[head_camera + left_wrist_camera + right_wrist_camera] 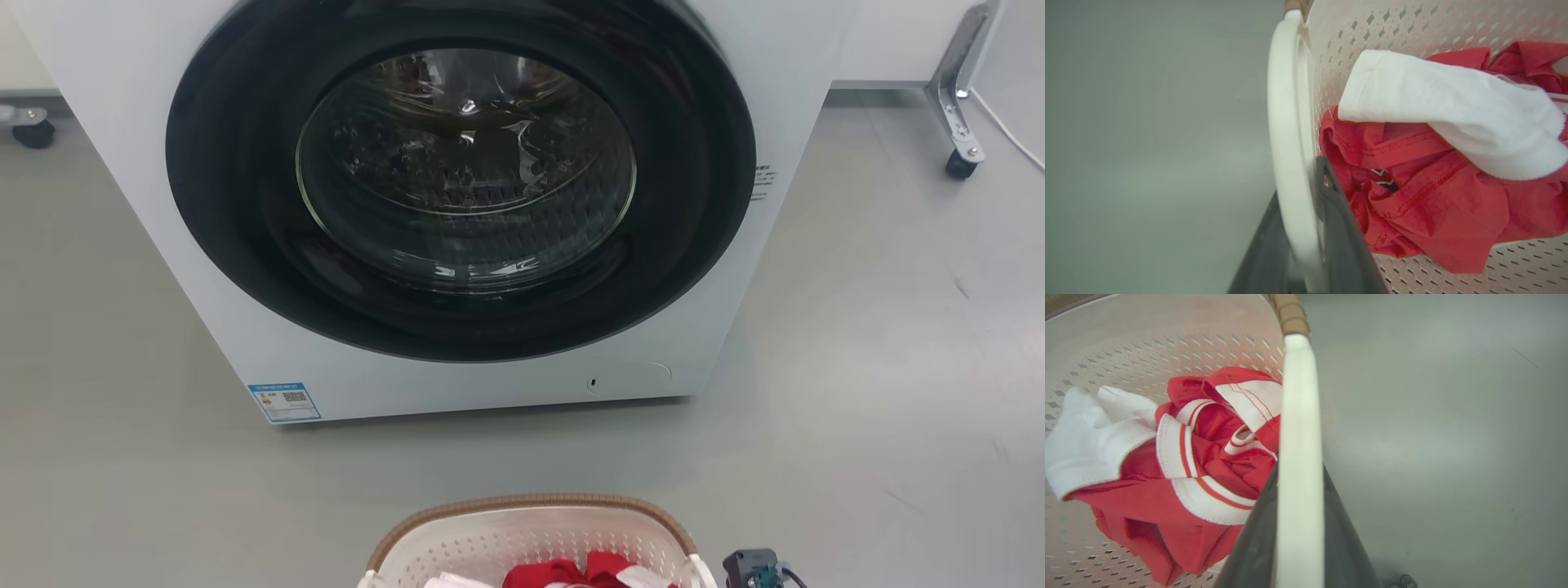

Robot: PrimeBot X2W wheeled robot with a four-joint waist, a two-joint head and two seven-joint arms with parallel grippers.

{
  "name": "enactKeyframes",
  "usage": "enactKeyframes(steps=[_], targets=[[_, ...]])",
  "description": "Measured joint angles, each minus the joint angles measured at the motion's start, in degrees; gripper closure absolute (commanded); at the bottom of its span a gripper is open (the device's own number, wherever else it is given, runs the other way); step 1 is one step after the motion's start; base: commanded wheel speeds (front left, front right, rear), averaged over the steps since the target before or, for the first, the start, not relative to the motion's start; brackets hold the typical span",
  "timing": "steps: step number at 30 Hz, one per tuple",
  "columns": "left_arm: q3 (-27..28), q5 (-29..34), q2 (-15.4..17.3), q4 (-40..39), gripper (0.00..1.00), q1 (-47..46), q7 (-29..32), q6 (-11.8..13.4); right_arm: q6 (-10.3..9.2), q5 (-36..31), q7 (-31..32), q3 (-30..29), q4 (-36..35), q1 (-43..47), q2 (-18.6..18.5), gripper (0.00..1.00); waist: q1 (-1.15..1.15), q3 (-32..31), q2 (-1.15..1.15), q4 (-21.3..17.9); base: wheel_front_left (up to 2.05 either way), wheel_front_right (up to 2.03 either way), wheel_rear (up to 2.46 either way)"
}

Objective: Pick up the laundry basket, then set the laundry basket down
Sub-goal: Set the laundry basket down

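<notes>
Left jaws clench the left handle, right jaws the right handle; our laundry basket is before the washing machine. We judge grasping done, set-down left.

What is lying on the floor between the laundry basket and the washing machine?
Nothing: in the head view the grey floor between the laundry basket and the washing machine is bare.
</notes>
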Motion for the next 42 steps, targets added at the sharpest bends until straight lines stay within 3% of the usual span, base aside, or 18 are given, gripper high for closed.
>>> enactKeyframes(steps=[21, 42], targets=[[1.89, 0.18, 0.80, -0.86, 1.00, -17.56, -1.43, 0.33, 0.01, -0.68, -2.05, -1.80, 2.38, -18.98, 0.03, 1.00, 0.01, 11.21, 0.00, 1.11, 0.00, 0.00, 0.00], [1.14, 1.25, -0.16, -1.26, 1.00, -27.13, -2.31, 0.41, 0.52, -2.60, -5.77, -2.57, 8.76, -28.00, 0.41, 1.00, 0.00, 28.63, 0.01, 3.50, 0.00, 0.00, 0.00]])
